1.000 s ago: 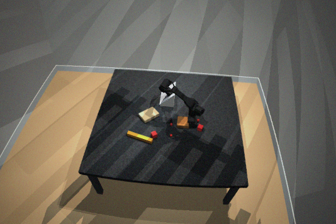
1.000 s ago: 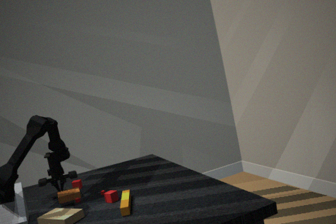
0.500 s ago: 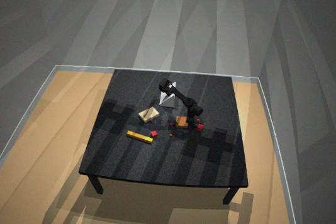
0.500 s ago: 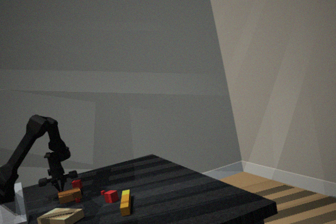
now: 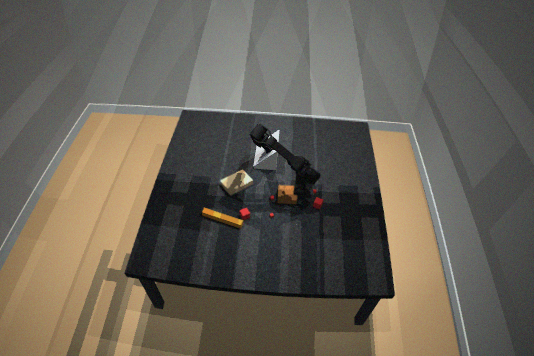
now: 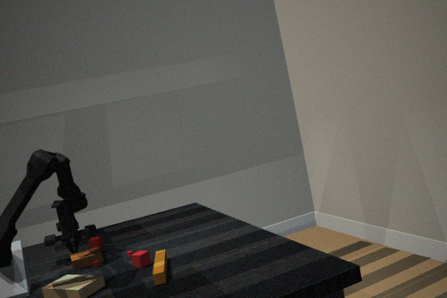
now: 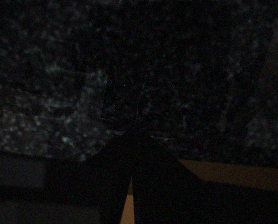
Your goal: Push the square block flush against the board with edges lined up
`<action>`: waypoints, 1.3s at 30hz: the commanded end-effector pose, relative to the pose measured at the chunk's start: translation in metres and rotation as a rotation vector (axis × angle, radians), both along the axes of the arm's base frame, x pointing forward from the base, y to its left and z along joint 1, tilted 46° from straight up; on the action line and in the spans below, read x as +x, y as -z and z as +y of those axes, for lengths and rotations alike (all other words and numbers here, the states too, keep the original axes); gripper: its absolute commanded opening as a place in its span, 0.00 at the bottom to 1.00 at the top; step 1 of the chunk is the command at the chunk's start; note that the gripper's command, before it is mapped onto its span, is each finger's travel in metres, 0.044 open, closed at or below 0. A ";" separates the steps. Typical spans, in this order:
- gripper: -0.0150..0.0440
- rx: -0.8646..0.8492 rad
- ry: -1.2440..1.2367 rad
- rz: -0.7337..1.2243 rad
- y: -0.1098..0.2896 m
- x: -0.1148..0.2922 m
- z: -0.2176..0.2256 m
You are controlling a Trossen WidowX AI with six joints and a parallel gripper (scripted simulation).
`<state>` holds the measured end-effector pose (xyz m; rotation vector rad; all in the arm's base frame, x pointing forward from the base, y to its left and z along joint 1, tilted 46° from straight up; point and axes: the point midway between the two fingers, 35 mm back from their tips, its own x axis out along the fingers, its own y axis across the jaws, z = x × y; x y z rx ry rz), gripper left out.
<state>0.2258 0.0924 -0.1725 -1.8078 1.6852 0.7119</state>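
Note:
The square block (image 5: 287, 194) (image 6: 86, 259) is orange-brown and lies flat near the table's middle. Its orange surface also shows at the lower right of the wrist view (image 7: 235, 174). The pale wooden board (image 5: 236, 182) (image 6: 81, 284) lies turned at an angle, to the block's left in the top view, with a clear gap between them. My gripper (image 5: 301, 202) (image 6: 74, 250) (image 7: 133, 132) is shut and empty. It is low beside the block's right side in the top view, the side away from the board. Whether the fingers touch the block is hidden.
A long yellow-orange bar (image 5: 222, 217) (image 6: 160, 268) lies near one red cube (image 5: 244, 213) (image 6: 141, 259). Another red cube (image 5: 318, 203) (image 6: 95, 242) is right of my gripper. Small red pieces (image 5: 272, 197) (image 5: 271, 215) (image 5: 315, 191) lie around the block. A white angular piece (image 5: 269, 160) stands by the arm.

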 end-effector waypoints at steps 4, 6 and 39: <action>0.25 -0.011 0.004 0.004 -0.005 0.000 -0.009; 0.25 -0.011 0.004 0.004 -0.006 0.000 -0.010; 0.25 -0.011 0.003 0.005 -0.026 0.004 -0.029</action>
